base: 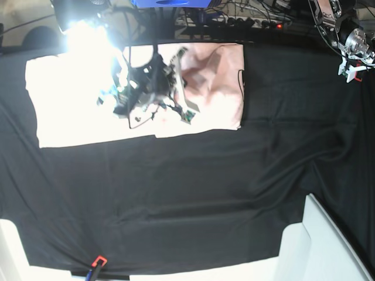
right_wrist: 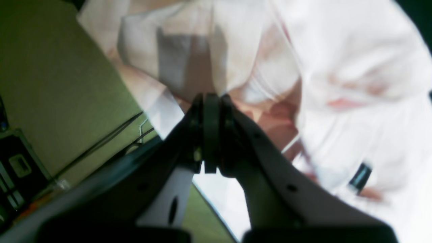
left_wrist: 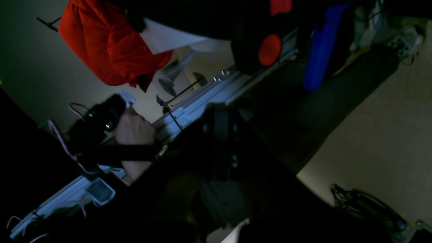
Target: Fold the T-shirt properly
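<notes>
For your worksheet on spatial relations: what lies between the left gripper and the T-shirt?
In the base view, only wrinkled black table cloth lies between the left gripper and the T-shirt.

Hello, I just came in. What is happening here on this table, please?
A two-armed robot is folding a pale pink T-shirt spread on a black cloth. The right end effector is shut on a bunch of the shirt's fabric, over its middle. The left end effector is shut and empty, parked at the far corner of the table, away from the shirt. The fold is not finished.
</notes>
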`<act>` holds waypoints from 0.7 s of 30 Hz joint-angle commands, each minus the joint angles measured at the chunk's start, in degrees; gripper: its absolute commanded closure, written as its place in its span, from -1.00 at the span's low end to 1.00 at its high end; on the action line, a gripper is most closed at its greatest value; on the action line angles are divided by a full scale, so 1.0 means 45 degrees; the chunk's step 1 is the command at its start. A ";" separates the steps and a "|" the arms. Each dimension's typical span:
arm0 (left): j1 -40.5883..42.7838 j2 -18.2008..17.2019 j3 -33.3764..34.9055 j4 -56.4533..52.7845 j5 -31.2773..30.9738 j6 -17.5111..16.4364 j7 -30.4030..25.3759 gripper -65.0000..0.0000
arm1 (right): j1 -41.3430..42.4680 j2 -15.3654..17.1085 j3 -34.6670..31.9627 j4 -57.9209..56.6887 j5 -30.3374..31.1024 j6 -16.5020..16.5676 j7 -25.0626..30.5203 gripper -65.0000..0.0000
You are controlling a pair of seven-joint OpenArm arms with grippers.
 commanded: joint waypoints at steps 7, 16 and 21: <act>-0.0287 -0.0171 -0.0111 0.0137 0.0254 0.0153 0.0120 1.00 | -0.1035 0.0287 0.0845 0.1036 0.0184 0.0053 0.0162 1.00; -0.0287 -0.0171 -0.0092 0.0137 0.0254 0.0153 0.0120 1.00 | -0.1855 0.0268 0.1880 0.1153 0.0184 0.0053 0.0240 0.99; -0.0287 -0.0171 -0.0111 0.0137 0.0254 0.0153 0.0120 1.00 | -0.2226 0.0189 0.2525 0.1153 0.0262 0.0053 0.0162 0.45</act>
